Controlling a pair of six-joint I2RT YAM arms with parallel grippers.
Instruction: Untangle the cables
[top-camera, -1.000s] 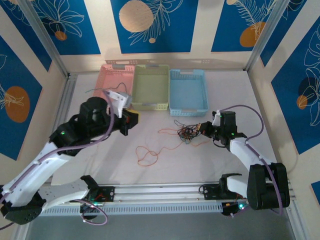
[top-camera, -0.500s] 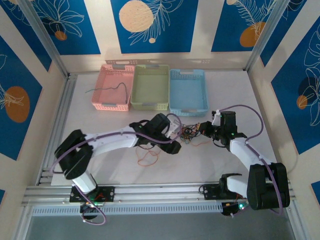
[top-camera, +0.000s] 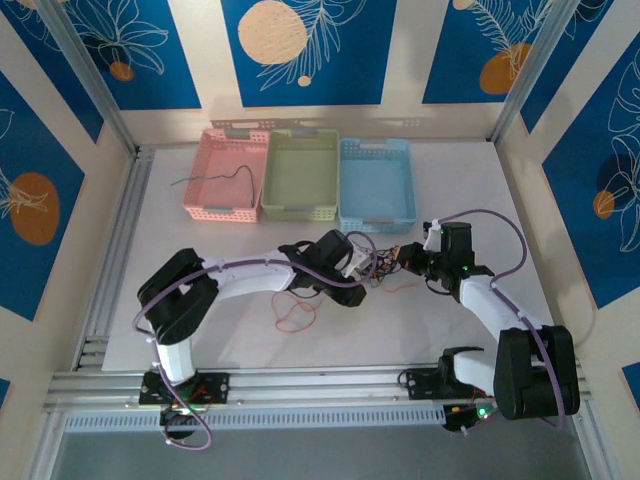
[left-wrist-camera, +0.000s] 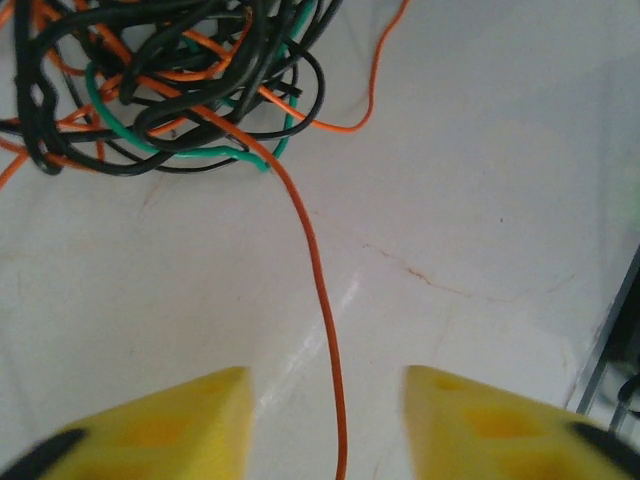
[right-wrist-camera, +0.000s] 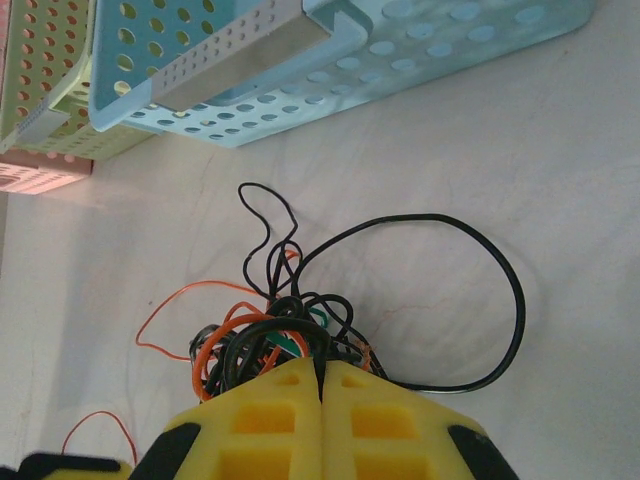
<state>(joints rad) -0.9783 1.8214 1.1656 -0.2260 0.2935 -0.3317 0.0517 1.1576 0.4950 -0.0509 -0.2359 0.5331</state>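
— White bench (top-camera: 450, 200), blue-patterned walls (top-camera: 310, 50). What sits leftmost?
— One dark strand (top-camera: 240, 170) lies in the pink basket (top-camera: 220, 210). Left fingers (top-camera: 357, 268) stand apart, an orange cable (left-wrist-camera: 318, 300) running loose between them.
— And the cables (top-camera: 378, 264)?
— Tangled mid-bench, before the blue basket (top-camera: 376, 220). Right fingers (right-wrist-camera: 322, 385) are pressed together at the knot's edge.
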